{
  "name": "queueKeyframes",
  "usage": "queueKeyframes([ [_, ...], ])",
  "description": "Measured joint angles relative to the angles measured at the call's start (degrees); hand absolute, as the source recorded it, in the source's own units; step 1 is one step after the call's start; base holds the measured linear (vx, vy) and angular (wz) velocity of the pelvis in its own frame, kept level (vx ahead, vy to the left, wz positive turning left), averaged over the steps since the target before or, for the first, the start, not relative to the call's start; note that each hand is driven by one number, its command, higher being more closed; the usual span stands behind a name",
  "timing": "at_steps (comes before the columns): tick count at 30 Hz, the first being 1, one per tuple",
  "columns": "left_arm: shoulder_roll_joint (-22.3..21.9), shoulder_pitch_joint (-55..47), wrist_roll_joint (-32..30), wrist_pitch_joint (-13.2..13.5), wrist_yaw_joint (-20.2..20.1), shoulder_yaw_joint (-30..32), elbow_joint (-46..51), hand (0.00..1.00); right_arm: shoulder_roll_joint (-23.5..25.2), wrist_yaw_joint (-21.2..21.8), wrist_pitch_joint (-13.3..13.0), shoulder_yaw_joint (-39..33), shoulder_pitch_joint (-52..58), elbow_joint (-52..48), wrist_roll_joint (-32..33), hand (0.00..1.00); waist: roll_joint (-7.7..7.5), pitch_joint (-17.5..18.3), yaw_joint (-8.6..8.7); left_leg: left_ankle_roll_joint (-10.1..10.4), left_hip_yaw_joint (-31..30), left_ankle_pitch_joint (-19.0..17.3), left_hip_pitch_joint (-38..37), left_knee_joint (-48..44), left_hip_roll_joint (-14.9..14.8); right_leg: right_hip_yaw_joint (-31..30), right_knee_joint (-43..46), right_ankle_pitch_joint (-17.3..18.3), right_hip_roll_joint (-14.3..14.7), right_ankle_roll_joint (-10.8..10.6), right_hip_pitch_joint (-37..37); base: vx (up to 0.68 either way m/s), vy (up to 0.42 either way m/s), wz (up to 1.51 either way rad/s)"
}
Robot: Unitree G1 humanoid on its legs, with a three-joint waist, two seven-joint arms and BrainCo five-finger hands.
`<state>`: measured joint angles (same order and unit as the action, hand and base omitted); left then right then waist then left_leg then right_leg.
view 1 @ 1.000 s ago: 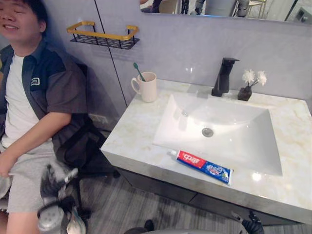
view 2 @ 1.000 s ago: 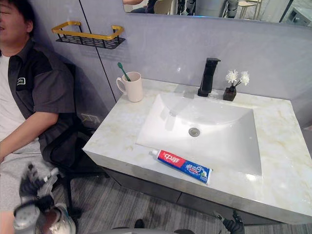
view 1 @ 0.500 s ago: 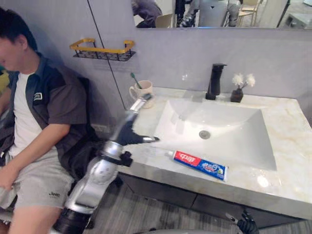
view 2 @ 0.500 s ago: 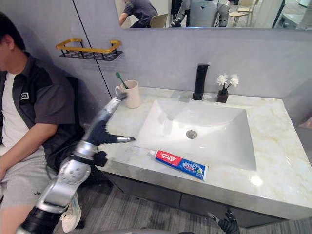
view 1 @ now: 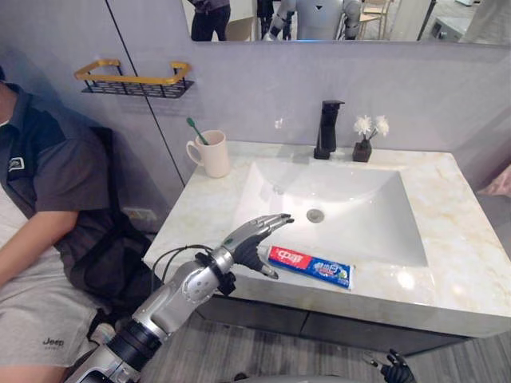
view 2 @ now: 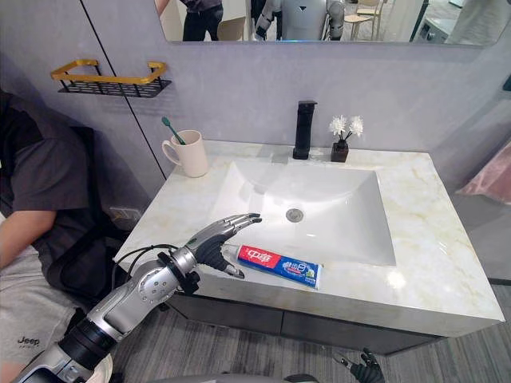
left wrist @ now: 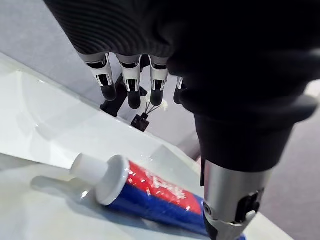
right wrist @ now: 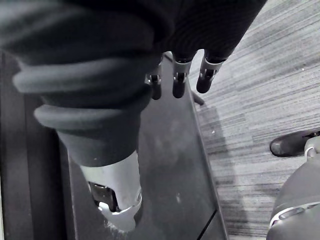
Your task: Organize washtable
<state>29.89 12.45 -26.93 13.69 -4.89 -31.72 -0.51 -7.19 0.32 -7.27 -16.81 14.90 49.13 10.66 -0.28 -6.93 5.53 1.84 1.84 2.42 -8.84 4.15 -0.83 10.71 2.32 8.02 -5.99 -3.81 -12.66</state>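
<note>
The left hand [view 1: 254,237] has swung over from by the mug [view 1: 214,153] and hovers, fingers loose and empty, just above the cap end of the toothpaste tube [view 1: 311,266], so the reach seems to be in hand and the next move calls for lowering and closing round the tube, while the right hand [right wrist: 178,82] hangs idle with relaxed fingers.

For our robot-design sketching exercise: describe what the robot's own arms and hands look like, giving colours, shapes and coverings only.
The left arm is silver-grey, built of rounded segments. The left hand has a dark ribbed cover over its palm and thumb base, slim silver fingers with dark tips, and a silver thumb. The right hand has the same dark ribbed cover, silver dark-tipped fingers and a silver thumb.
</note>
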Motion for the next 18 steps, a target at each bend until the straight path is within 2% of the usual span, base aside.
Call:
queueKeyframes([
  [11, -1.97, 4.16, -3.07, -1.18, 0.47, -1.52, -4.76, 0.0, -0.01, 0.04, 0.05, 2.12, -1.07, 0.02, 0.01, 0.0, 0.99, -0.75, 0.37, 0.0, 0.92, 0.0, -0.51, 0.92, -0.1, -0.59, -0.77, -0.42, 0.05, 0.07, 0.02, -0.01, -0.001, -0.04],
  [17, -3.0, 6.93, -5.18, -1.52, 1.62, -1.97, -8.81, 0.0, -0.02, 0.01, 0.23, 2.19, -1.56, 0.02, 0.01, 0.0, 1.05, -1.07, 1.71, 0.04, 1.42, -0.05, -0.52, 1.17, 0.0, -1.23, -1.25, -0.53, 0.14, -0.09, 0.17, -0.01, -0.006, -0.05],
  [18, -3.16, 7.37, -5.41, -1.55, 1.65, -2.0, -9.03, 1.0, -0.02, 0.0, 0.25, 2.19, -1.64, 0.02, 0.01, 0.0, 1.06, -1.15, 1.74, 0.05, 1.44, -0.06, -0.51, 1.17, 0.0, -1.33, -1.32, -0.56, 0.21, -0.12, 0.22, -0.01, -0.016, -0.07],
])
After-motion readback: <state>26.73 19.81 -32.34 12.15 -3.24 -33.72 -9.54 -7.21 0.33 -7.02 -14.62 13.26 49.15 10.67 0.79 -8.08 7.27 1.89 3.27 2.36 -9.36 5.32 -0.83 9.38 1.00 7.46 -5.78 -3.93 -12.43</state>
